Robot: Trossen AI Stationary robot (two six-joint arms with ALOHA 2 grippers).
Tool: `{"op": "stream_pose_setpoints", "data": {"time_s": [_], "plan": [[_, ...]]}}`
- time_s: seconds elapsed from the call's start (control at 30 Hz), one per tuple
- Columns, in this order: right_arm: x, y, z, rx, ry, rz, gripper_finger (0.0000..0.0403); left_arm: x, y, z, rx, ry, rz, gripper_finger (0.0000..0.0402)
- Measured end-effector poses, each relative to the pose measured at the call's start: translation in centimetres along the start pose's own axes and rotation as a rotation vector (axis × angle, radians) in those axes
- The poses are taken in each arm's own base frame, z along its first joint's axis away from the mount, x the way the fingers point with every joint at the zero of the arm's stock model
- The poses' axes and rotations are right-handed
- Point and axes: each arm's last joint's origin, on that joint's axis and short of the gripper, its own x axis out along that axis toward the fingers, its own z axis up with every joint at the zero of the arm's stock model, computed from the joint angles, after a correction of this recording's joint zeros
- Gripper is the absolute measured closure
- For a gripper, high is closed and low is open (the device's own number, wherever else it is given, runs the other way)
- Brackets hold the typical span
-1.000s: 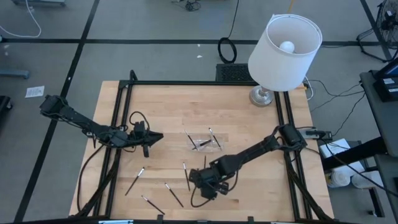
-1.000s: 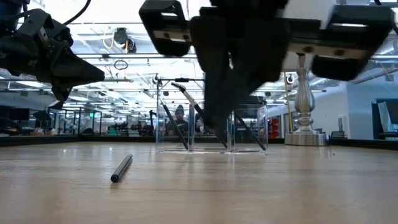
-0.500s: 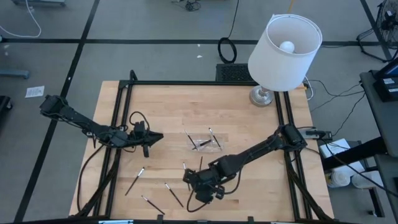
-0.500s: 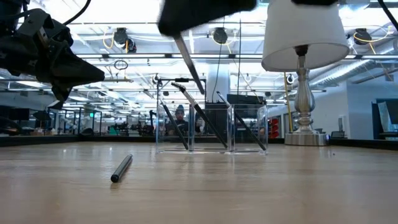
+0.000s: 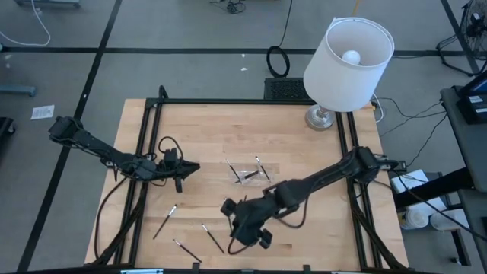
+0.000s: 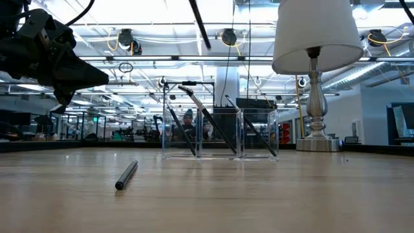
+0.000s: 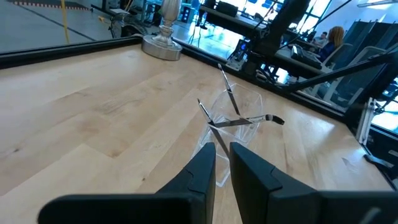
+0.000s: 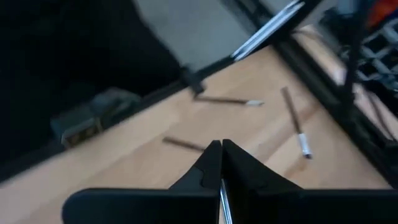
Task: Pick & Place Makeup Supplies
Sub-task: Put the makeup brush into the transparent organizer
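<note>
Overhead, the wooden table (image 5: pixel 213 129) fills the middle, with a white-shaded lamp (image 5: pixel 348 53) standing at its far right corner. Both dark arms reach inward. The right gripper (image 5: pixel 228 207) is raised over the near centre, its fingers pinched tight on one makeup stick (image 6: pixel 200 24) that hangs slanted high in the low view. The left gripper (image 5: pixel 195 166) hovers left of the clear tray (image 5: pixel 251 173), its fingers (image 7: pixel 202 168) a narrow slit apart and gripping nothing. Several sticks (image 7: pixel 231 99) lean crossed in that tray. Four loose sticks (image 5: pixel 164 221) lie scattered on the near-left boards, apart from one another.
</note>
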Motion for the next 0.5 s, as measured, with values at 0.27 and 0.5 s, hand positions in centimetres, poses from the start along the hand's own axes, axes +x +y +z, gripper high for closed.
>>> {"op": "stream_pose_setpoints", "data": {"time_s": [0.27, 0.5], "plan": [[-6.5, -3.4, 1.9, 0.275, -0.206, -0.155, 0.0403, 0.0, 0.0, 0.0, -0.001, -0.001, 0.000, 0.0350], [-12.3, -7.1, 1.6, 0.428, -0.370, -0.285, 0.0403, 0.0, 0.0, 0.0, -0.006, -0.001, 0.000, 0.0350]]}}
